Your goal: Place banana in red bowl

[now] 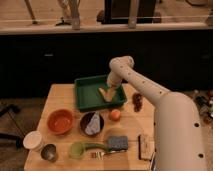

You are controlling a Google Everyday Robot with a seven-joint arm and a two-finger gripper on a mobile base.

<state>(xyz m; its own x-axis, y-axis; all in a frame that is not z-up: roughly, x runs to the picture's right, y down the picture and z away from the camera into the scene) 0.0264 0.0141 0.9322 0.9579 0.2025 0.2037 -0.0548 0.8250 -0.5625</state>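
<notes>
The banana (104, 93) lies in the green tray (85, 98), directly beneath my gripper (112, 91). The red bowl (60, 121) sits well apart, at the table's left.

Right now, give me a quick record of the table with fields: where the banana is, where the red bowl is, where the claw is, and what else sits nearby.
banana: lying in the green tray, near its right side
red bowl: on the wooden table, front left of the tray, nothing in it
claw: down over the tray's right side, right at the banana
task state: banana not yet in the red bowl
dark bowl: right of the red bowl, holding something pale
orange fruit: just right of the dark bowl
</notes>
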